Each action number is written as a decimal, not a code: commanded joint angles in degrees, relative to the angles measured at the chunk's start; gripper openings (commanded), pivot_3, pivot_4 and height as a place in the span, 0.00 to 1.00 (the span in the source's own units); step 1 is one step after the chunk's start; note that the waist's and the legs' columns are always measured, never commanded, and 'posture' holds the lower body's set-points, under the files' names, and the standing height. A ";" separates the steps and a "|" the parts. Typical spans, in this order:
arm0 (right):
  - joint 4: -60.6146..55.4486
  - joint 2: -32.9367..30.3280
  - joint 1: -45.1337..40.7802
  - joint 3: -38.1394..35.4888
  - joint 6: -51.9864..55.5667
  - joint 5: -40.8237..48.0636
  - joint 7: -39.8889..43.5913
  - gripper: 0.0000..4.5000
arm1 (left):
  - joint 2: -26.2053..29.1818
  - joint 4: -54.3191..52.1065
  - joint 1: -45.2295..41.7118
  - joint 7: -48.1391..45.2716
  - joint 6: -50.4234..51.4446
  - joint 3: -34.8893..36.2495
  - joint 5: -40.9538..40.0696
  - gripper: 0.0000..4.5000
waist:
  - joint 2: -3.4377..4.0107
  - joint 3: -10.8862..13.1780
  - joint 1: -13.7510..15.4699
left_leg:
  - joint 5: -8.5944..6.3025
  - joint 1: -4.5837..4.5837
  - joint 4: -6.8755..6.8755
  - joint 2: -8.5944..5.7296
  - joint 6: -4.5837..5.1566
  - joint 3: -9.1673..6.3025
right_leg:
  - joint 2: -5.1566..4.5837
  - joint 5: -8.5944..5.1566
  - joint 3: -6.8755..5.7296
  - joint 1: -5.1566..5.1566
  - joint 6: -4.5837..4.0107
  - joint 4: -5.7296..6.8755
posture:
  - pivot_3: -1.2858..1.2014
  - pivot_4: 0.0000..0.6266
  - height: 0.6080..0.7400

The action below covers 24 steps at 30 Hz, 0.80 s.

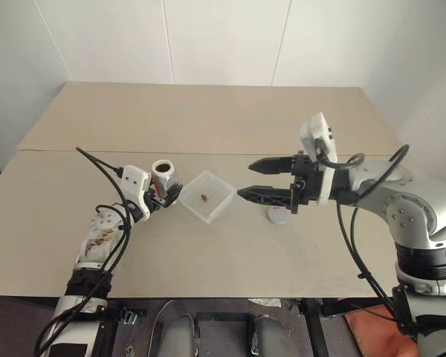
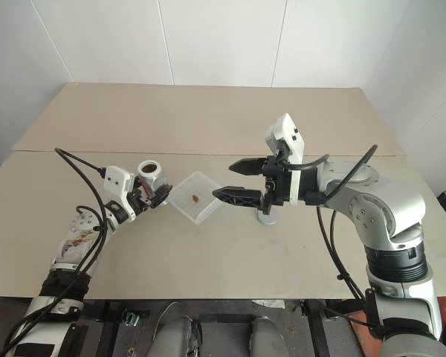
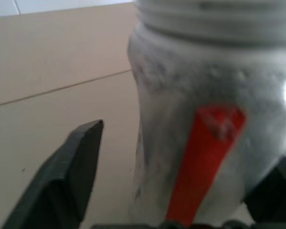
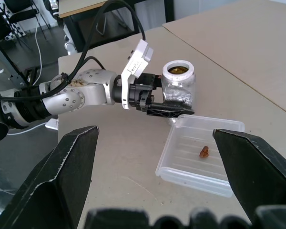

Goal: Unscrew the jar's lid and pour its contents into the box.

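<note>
So the jar (image 1: 163, 175) stands upright, lidless, between the spread fingers of the left gripper (image 1: 171, 195). Brown nugget (image 1: 205, 197) sits in the box (image 1: 224, 195); right gripper (image 1: 259, 181) hangs wide open, empty.

Box (image 1: 207, 196) flanked by jar (image 1: 164, 175), lid (image 1: 278, 215); far table (image 1: 208, 111) bare.

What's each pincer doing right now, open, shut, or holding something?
Left pincer: open, fingers either side of the jar, not clamped.
Right pincer: open, empty, above the table near the box.
</note>
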 commanded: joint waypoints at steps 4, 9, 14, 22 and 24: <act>-1.31 -2.60 1.18 -2.50 -0.89 0.87 1.60 1.00 | 8.67 -19.39 11.34 -8.34 6.82 6.35 -6.03 1.00 | 0.00 0.00 -0.63 | -0.02 -0.06 -0.26 0.04 0.02 -0.01 | 0.00 0.01 0.07 -0.13 -0.01 -0.21 | 0.52 0.24 1.00; 0.67 -5.44 3.47 -3.02 -3.32 -0.82 4.49 1.00 | 19.83 -37.99 25.78 -16.49 16.81 18.66 -16.64 1.00 | -0.04 0.01 -1.20 | -0.03 -0.14 -0.35 0.08 0.02 -0.06 | -0.01 0.00 0.13 -0.27 -0.02 -0.25 | 0.52 0.24 1.00; 3.04 -8.38 6.52 -3.75 -8.66 -4.37 7.53 1.00 | 28.72 -43.99 32.97 -28.86 23.35 33.99 -27.87 1.00 | 0.05 -0.01 -0.35 | -0.01 0.04 -0.33 0.04 -0.01 -0.05 | -0.06 -0.03 0.09 -0.14 -0.06 -0.28 | 0.52 0.24 1.00; 1.74 -10.53 14.40 -6.43 -17.14 -8.13 10.27 1.00 | 31.29 -40.10 32.39 -35.87 23.73 40.05 -29.89 1.00 | 0.05 -0.03 -0.18 | -0.01 0.18 -0.45 0.06 -0.03 0.20 | 0.04 -0.15 0.16 -0.09 -0.12 -0.28 | 0.52 0.24 1.00; 1.01 -11.44 15.43 -7.06 -17.18 -8.35 10.30 1.00 | 30.53 -40.02 32.01 -35.57 23.28 39.06 -29.45 1.00 | 0.05 -0.03 -0.17 | -0.01 0.18 -0.44 0.06 -0.03 0.21 | 0.05 -0.15 0.17 -0.09 -0.13 -0.29 | 0.52 0.24 1.00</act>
